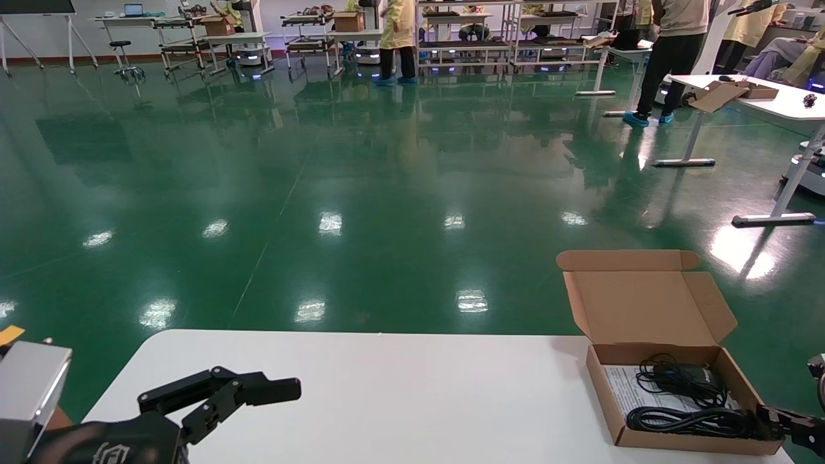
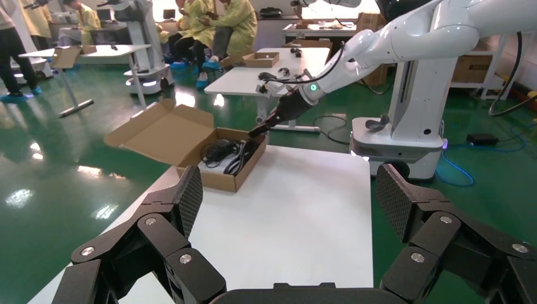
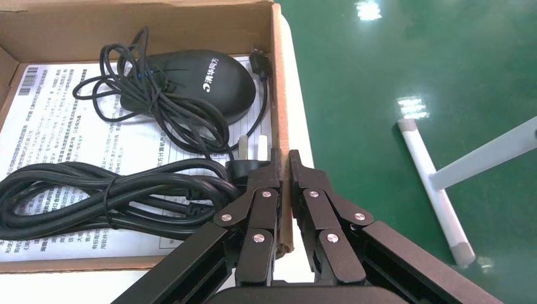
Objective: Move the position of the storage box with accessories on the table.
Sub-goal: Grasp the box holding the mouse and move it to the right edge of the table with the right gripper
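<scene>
**Right wrist view: box wall pinched, ready to be shifted**

Right wrist view shows the right gripper (image 3: 284,166) closed on the thin side wall of the storage box (image 3: 76,28), one finger inside the box and one outside, the cardboard edge clamped between the pads. The left gripper (image 2: 288,196) is held wide apart and empty, parked over the near left part of the table (image 1: 387,386), well away from the box.

The step in hand is judged to be dragging or lifting the box to a new spot. It would best be done slowly and low, with the pull kept in line with the clamped wall, since a single wall of corrugated card is likely to bend or tear if twisted. The open lid (image 1: 635,296) should be watched, as it may swing.

The box sits at the table's far right corner, just ahead of the closed jaws. It is shallow and brown, its lid standing open. Inside, beside the inner finger, a coiled power cable (image 3: 107,190), a black mouse (image 3: 190,82) and a printed sheet (image 3: 57,126) are seen.
</scene>
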Available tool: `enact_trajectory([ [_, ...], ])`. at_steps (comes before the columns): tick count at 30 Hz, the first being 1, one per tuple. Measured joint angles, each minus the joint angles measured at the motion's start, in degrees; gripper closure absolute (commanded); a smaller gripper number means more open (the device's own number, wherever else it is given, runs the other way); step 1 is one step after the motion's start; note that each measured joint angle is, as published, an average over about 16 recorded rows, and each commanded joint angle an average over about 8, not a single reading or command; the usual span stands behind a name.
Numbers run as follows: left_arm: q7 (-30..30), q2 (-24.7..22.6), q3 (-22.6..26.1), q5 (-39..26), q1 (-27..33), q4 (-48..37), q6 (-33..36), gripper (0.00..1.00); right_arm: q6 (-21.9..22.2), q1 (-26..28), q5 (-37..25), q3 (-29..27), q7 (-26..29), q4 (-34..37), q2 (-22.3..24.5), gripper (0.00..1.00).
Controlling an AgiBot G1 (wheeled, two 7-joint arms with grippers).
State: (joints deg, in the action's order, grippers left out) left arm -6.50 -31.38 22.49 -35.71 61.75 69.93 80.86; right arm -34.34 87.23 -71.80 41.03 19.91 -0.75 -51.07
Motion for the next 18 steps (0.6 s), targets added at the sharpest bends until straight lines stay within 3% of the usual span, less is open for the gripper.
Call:
enact_trajectory([
  [18,0.00,0.00,0.00,0.00,0.00,0.00,0.00,0.00,1.08,-0.50,1.06,-0.75,-2.10,-0.10,-0.69,1.00],
])
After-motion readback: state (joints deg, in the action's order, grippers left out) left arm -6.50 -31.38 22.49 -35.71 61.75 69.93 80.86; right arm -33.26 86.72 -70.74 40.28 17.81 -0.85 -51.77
